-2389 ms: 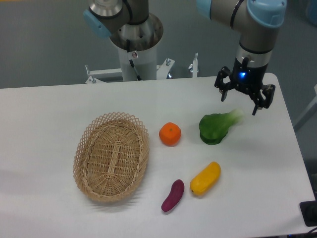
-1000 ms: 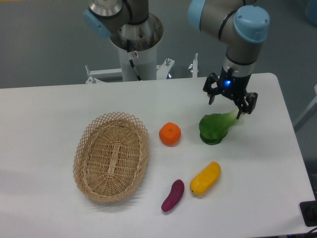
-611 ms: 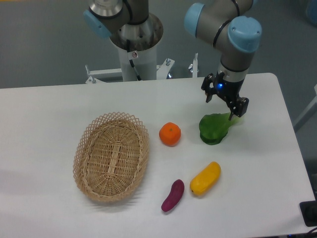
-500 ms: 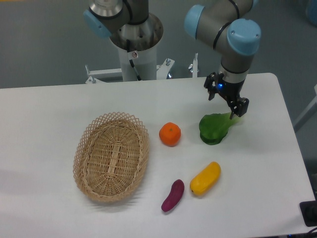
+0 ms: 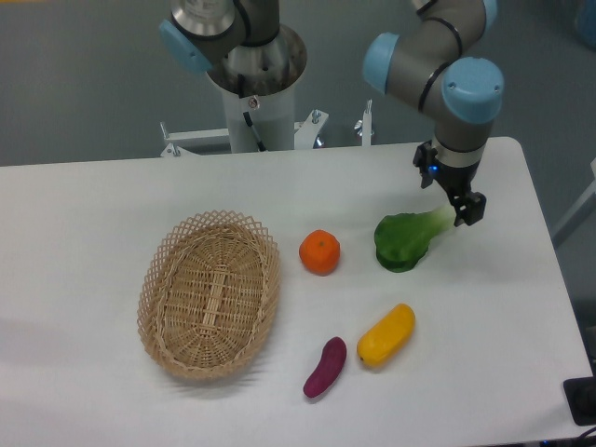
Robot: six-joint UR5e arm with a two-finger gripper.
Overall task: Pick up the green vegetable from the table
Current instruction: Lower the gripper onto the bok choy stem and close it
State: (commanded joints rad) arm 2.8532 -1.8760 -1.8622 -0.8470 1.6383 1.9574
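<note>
Looks like a robotics lab: grey-and-blue industrial arm [image 5: 438, 56] bolted on a metal pedestal [image 5: 256, 88], plain white table [image 5: 84, 242], bare grey floor [image 5: 74, 74], and toy produce beside a wicker basket [image 5: 209, 293] as test props.

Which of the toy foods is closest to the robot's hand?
The green vegetable: its pale stalk end lies right at the hand, while the orange, yellow and purple pieces sit farther off.

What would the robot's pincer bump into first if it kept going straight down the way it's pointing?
Most likely the pale stalk end of the green vegetable, which lies right under the pincer. If it slipped past, it would meet the white table. Depth is hard to judge from one view.
</note>
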